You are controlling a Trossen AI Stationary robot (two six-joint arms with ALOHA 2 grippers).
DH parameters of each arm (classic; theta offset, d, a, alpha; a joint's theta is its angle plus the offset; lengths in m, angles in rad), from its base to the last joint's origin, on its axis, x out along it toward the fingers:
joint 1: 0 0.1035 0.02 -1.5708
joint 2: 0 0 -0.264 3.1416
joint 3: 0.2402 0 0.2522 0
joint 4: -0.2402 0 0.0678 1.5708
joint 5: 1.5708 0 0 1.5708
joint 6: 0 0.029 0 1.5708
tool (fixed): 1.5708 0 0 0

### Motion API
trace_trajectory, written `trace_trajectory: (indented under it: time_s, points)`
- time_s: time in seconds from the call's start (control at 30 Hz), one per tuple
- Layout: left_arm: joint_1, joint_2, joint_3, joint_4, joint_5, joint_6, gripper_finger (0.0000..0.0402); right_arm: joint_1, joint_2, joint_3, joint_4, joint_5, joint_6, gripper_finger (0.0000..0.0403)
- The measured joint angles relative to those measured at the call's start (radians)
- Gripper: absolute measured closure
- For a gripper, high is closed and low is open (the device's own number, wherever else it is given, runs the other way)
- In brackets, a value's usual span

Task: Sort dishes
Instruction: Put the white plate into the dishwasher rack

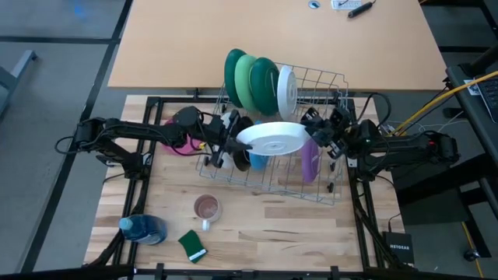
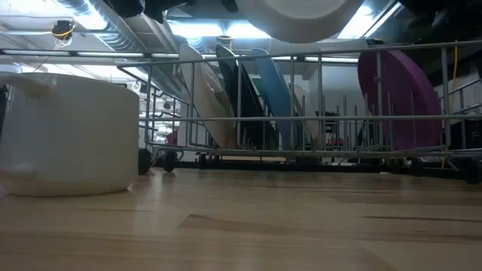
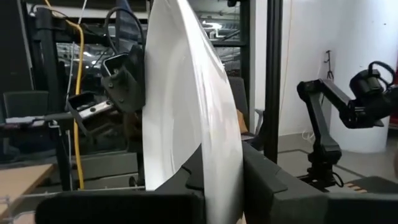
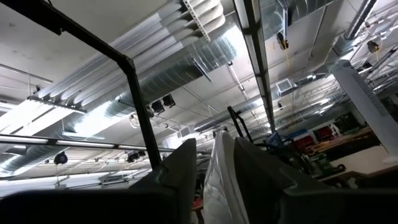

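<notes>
A white plate [image 1: 272,138] is held flat above the middle of the wire dish rack [image 1: 331,85], between the two arms. Its left rim is pinched by the left gripper [image 1: 233,140]; in the left wrist view the plate [image 3: 186,106] is seen edge-on with both dark fingers [image 3: 261,180] pressed against its faces. Its right rim sits between the fingers of the right gripper [image 1: 315,134]; in the right wrist view the white edge [image 4: 217,168] is seen between the jaws, but whether they press on it or stand slightly apart cannot be told. The plate is judged stiff, smooth, slippery and breakable, and fairly light. It is best taken at the rim, with the fingers reaching well over the lip so that it cannot pivot or slide out. A handover between the arms appears to be in progress.

In the rack, two dark green plates [image 1: 237,74], a light green plate [image 1: 264,82] and a second white plate [image 1: 285,89] stand upright at the far end, and a purple plate [image 1: 310,163] stands below the held one. On the table [image 1: 272,233] in front of the rack lie a white mug [image 1: 206,208] and a green sponge [image 1: 191,245].
</notes>
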Motion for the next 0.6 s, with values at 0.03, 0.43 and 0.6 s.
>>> trace_trajectory:
  time_s: [0.03, 0.43, 0.6]
  points:
    - [-0.002, 0.0, 0.0, -0.001, -0.003, 0.0, 0.0361, 0.0, 0.001, 0.0, -0.002, 0.0, 0.0, 0.029]
    - [-0.006, -0.001, 0.0, 0.062, -0.049, -0.017, 0.0361, 0.001, -0.012, 0.024, 0.082, -0.023, -0.135, 0.0277]
    - [-0.002, -0.002, 0.036, 0.07, -0.126, -0.056, 0.0362, 0.001, -0.078, 0.058, 0.082, -0.027, -0.279, 0.0277]
